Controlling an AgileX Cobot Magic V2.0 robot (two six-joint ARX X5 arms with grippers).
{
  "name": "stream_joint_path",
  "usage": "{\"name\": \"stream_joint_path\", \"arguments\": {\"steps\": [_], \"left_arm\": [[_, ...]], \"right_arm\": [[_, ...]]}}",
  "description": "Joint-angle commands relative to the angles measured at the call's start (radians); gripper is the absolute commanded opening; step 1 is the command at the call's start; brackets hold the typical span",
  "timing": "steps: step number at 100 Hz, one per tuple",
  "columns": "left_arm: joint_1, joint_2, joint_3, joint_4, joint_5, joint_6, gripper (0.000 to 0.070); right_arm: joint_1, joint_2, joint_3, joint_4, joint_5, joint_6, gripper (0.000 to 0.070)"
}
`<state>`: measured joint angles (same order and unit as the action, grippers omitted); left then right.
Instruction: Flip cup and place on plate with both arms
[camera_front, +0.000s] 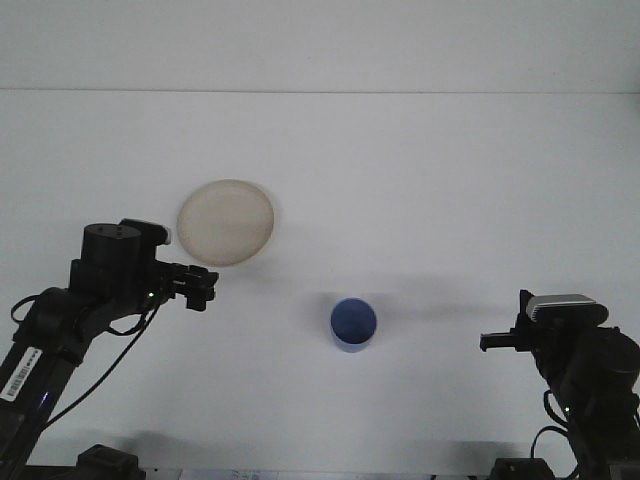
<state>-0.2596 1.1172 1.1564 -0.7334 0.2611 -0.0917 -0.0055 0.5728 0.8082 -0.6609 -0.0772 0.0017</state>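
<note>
A blue cup (353, 323) stands on the white table, right of centre and toward the front. A round cream plate (227, 222) lies flat to the cup's upper left. My left gripper (203, 287) hovers just below the plate's front edge, pointing right toward the cup, about 130 px left of it. Its fingers stand apart with nothing between them. My right gripper (488, 341) stays low at the right, pointing left, well clear of the cup. Its fingers show as one thin bar, shut and empty.
The table's far edge (320, 92) runs across the top of the view. A black cable (95, 372) hangs under the left arm. Both arm bases sit at the bottom corners.
</note>
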Motion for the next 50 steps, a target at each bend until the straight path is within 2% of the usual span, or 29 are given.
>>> {"name": "stream_joint_path", "arguments": {"steps": [1,18,50], "left_arm": [[-0.039,0.021,0.017,0.020,0.007,-0.007,0.0463],[-0.179,0.109,0.068,0.037,0.006,-0.010,0.0463],[-0.411,0.409,0.324,-0.016,0.006,-0.013,0.0463]], "right_arm": [[0.000,0.005,0.006,0.009,-0.002,0.009,0.0000],[0.000,0.005,0.006,0.010,-0.002,0.009,0.0000],[0.000,0.005,0.006,0.010,-0.002,0.009,0.0000]]}}
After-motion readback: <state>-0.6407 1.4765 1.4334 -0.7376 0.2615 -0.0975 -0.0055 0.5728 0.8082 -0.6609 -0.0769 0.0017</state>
